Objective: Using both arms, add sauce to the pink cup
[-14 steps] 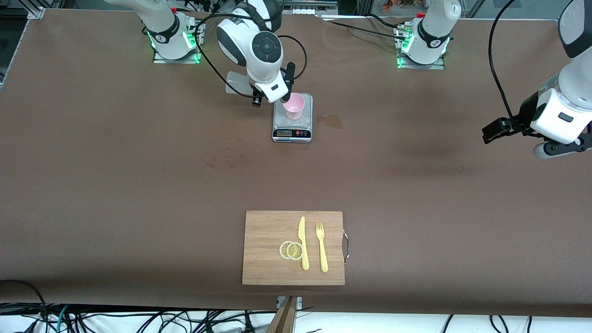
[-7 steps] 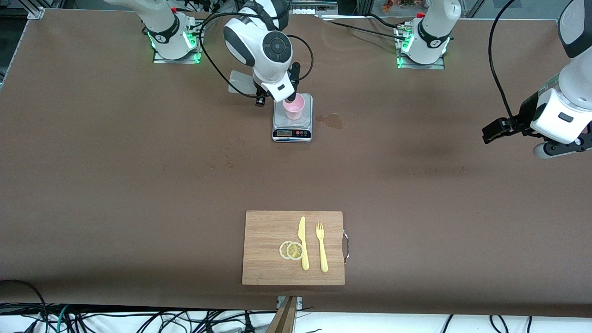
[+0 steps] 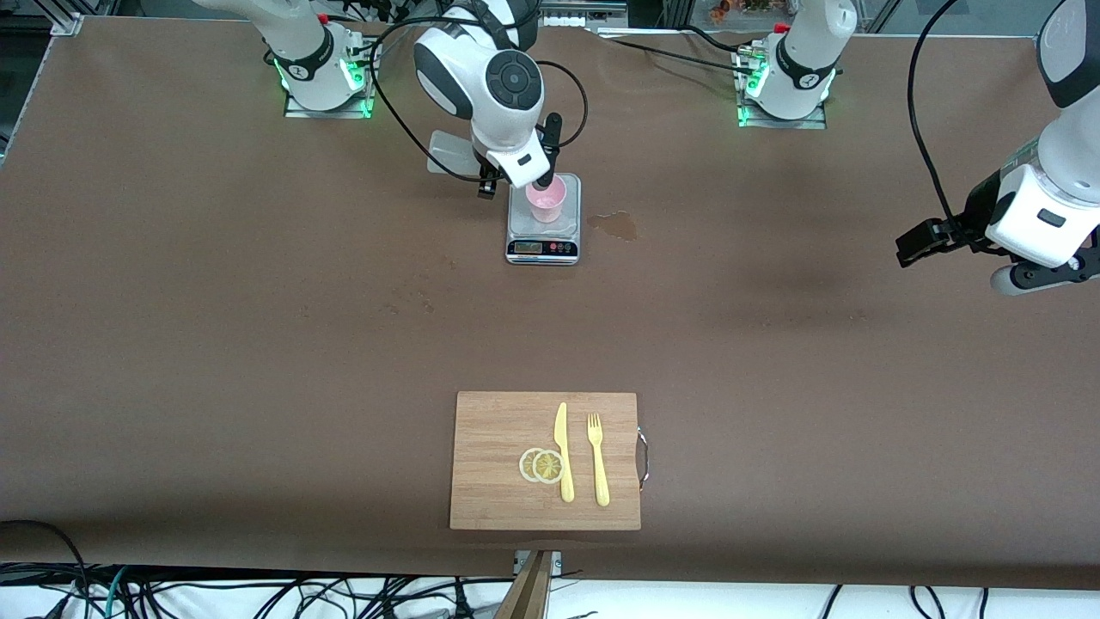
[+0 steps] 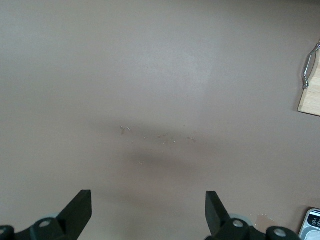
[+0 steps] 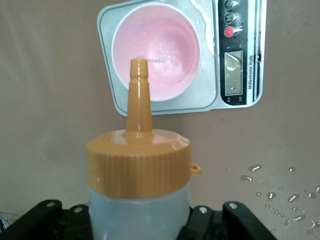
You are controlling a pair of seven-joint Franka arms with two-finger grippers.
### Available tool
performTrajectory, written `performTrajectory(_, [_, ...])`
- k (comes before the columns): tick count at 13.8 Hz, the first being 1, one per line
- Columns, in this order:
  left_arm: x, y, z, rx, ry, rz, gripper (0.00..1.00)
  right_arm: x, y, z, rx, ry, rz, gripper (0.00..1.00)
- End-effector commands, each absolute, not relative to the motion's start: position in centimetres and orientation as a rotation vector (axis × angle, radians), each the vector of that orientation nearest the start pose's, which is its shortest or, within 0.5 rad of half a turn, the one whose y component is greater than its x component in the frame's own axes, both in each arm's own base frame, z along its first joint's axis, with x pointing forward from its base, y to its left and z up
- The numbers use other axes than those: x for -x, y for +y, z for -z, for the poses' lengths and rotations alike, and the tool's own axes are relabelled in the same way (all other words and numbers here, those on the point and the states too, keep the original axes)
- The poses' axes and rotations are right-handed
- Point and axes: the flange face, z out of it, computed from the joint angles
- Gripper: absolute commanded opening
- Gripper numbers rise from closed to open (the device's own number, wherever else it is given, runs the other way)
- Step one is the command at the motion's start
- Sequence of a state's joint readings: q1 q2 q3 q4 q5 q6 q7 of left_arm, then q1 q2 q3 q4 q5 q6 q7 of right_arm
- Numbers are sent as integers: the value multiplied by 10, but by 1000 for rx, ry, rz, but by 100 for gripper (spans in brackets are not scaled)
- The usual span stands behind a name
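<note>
Both grippers accounted for: I'm holding right gripper [image 3: 540, 182] clamped on sauce bottle [image 5: 139, 172] over pink cup [image 3: 546, 199] on kitchen scale [image 3: 543, 225]; left gripper [image 4: 148, 210] waiting wide apart over bare table. Nozzle sitting over inside of cup.

The desk [image 3: 258, 327] is covered in a plain brown sheet. A grey kitchen scale [image 3: 543, 230] sits on it toward the robot bases, its display facing the front camera. Just beside the scale, toward the left arm's end, a small wet stain [image 3: 614, 224] marks the sheet, and the right wrist view shows droplets [image 5: 272, 192] scattered near the scale. A wooden cutting board [image 3: 498, 460] with a metal handle lies much nearer the front camera, well apart from the scale.
</note>
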State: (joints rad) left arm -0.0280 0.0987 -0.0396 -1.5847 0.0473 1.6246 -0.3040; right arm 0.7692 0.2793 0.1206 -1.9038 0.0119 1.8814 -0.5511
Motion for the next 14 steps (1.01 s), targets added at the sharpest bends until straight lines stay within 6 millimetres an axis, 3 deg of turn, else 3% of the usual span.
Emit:
performTrajectory(1, [-587, -34, -573, 3056, -355, -80, 100, -371, 443, -356, 2341, -1988, -458, 0])
performTrajectory(11, [-587, -34, -573, 3056, -355, -80, 100, -388, 428, -420, 2271, -1907, -343, 0])
performTrajectory(14, [-588, -33, -573, 3056, -357, -77, 100, -397, 414, -451, 2220, -1865, -259, 0])
